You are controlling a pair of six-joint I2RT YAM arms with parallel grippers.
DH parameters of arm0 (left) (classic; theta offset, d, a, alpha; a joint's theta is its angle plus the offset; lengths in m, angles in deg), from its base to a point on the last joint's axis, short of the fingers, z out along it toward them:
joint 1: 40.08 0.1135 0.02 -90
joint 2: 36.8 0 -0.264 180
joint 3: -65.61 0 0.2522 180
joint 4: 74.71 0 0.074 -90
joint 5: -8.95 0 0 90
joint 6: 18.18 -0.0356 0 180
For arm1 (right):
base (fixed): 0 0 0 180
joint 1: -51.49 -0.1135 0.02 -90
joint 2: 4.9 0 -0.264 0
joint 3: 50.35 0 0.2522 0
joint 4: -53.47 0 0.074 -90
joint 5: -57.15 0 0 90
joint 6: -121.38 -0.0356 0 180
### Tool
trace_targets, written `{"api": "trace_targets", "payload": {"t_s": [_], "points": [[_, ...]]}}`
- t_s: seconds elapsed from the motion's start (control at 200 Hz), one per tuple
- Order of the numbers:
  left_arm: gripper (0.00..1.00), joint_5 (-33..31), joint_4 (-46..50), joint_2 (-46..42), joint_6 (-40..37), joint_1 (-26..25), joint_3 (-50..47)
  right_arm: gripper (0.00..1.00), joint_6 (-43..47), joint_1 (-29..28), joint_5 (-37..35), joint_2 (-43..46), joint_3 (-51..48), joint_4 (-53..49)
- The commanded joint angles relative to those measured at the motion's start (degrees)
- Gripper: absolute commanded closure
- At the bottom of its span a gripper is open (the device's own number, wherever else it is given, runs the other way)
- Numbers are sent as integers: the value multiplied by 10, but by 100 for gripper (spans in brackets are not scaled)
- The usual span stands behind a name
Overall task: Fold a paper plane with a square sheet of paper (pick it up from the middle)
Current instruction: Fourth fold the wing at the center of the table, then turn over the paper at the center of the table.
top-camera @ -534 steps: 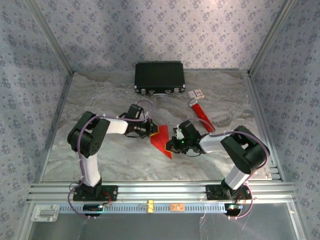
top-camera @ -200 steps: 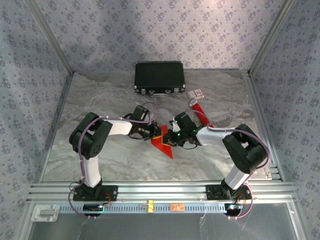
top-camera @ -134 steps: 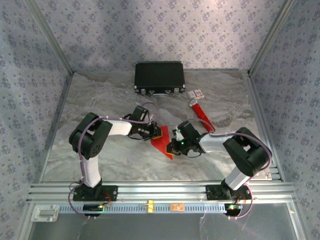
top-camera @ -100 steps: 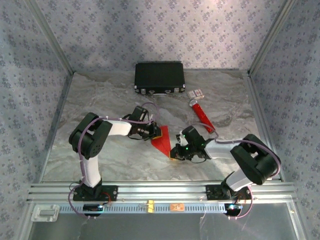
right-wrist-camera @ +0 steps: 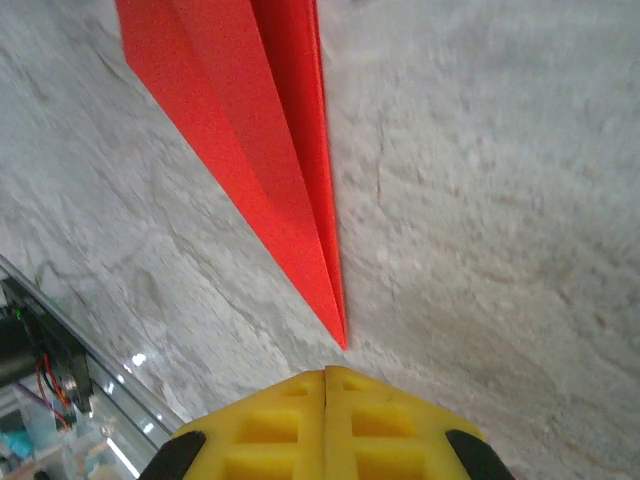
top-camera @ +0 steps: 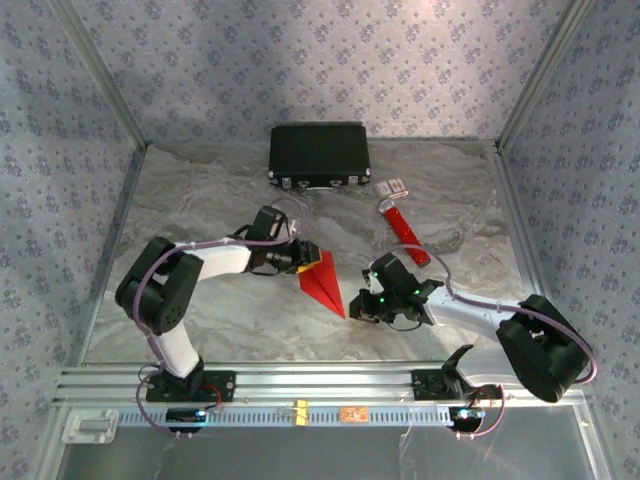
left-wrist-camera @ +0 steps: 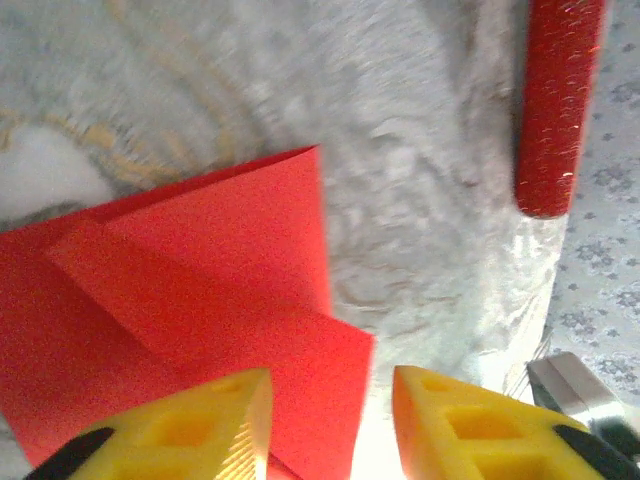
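Observation:
The paper plane point(top-camera: 322, 282) is a slim red dart lying flat on the marble table, its point toward the near edge. My left gripper point(top-camera: 303, 259) stands at its wide back end. In the left wrist view the left gripper point(left-wrist-camera: 332, 425) is open, and the folded red paper point(left-wrist-camera: 200, 300) lies under and between the yellow fingers point(left-wrist-camera: 215, 425). My right gripper point(top-camera: 362, 303) is just right of the plane's point. In the right wrist view the right gripper point(right-wrist-camera: 326, 385) is shut on nothing, and the tip of the paper plane point(right-wrist-camera: 255, 140) ends just ahead of it.
A black case point(top-camera: 319, 155) stands at the back of the table. A red tube point(top-camera: 403, 228) with a white end lies right of centre, and it is also seen as the red tube point(left-wrist-camera: 555, 100) from the left wrist. A small white box point(top-camera: 393, 186) sits beside it. An aluminium rail point(top-camera: 320, 383) runs along the near edge.
The right gripper, still shut, has slid off the paper toward the near right. The left gripper has opened and let go of the plane's back end.

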Motion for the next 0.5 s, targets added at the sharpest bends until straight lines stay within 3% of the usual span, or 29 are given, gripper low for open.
{"api": "trace_targets", "payload": {"t_s": [0.0,0.115,0.375,0.495], "points": [[62,-16,70,-38,-40,9,50,99,-18,8,-36,3,10,-21],[64,-14,112,-38,-69,9,73,98,-43,15,-41,3,-3,10],[81,0,152,-1,-112,-13,102,96,-95,16,-38,-2,-20,77],[83,-1,184,35,-138,-25,128,94,-109,15,-35,-5,-23,94]]}}
